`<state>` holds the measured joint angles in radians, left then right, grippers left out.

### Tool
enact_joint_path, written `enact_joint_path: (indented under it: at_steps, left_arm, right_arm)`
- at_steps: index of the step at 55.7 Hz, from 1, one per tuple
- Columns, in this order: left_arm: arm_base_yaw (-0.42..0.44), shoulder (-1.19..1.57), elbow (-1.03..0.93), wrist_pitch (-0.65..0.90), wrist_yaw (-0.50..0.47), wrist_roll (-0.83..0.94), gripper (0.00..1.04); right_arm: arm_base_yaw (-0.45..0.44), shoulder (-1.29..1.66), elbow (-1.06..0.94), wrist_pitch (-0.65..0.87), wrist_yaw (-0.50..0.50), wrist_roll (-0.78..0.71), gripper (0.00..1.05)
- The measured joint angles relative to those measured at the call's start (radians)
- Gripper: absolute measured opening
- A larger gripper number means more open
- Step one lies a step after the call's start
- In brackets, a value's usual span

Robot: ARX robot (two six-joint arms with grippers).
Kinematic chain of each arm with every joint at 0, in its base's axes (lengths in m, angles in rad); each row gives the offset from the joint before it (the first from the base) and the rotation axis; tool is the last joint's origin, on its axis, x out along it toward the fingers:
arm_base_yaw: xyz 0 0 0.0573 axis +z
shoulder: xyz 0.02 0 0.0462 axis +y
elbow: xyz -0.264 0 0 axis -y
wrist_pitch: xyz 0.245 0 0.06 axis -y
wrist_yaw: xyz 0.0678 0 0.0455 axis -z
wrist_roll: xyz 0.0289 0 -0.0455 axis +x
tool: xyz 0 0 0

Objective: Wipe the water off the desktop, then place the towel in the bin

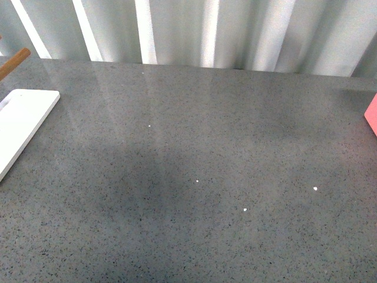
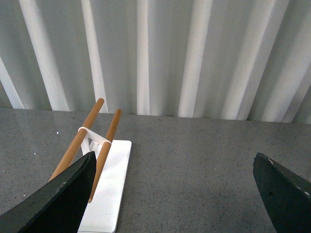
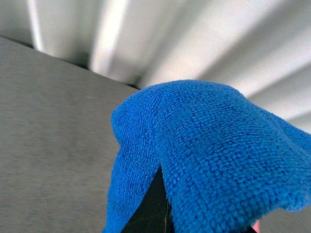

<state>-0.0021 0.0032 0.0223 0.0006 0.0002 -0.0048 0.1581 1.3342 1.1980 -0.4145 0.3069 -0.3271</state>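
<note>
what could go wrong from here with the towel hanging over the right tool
The towel drapes loosely and hides how it is gripped, so it might slip off. Small bright specks on the desktop may be leftover drops, so wiping could be unfinished. The towel also fills the right wrist view, so releasing it may be poorly aimed.

Desktop (image 1: 206,147) w/ white tray (image 1: 22,121) far left

the light is soft and even, and the bright strips of the pale pleated backdrop (image 1: 235,29) wash out to white. the glossy desktop (image 1: 206,236) mirrors them as faint streaks and carries a broad dim shadow across its middle. in the right wrist view the towel (image 3: 218,160) is sharp up close while the backdrop blurs.
</note>
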Motion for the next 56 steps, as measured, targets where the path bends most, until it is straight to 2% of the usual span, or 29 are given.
enact_joint_path:
  at_steps: [9, 20, 26, 39, 56]
  left_arm:
    - [0.0, 0.0, 0.0, 0.0, 0.0, 0.0, 0.98]
    - [0.0, 0.0, 0.0, 0.0, 0.0, 0.0, 0.98]
    - [0.0, 0.0, 0.0, 0.0, 0.0, 0.0, 0.98]
    - [0.0, 0.0, 0.0, 0.0, 0.0, 0.0, 0.98]
    - [0.0, 0.0, 0.0, 0.0, 0.0, 0.0, 0.98]
  right_arm:
    - [-0.18, -0.04, 0.0, -0.056, 0.016, -0.085, 0.04]
    - [-0.424, -0.011, -0.013, -0.129, -0.065, -0.191, 0.04]
    - [-0.494, 0.045, -0.002, -0.172, -0.109, -0.201, 0.04]
    - [-0.567, 0.168, 0.05, -0.197, -0.146, -0.198, 0.04]
    - [-0.548, 0.244, 0.055, -0.151, -0.145, -0.175, 0.04]
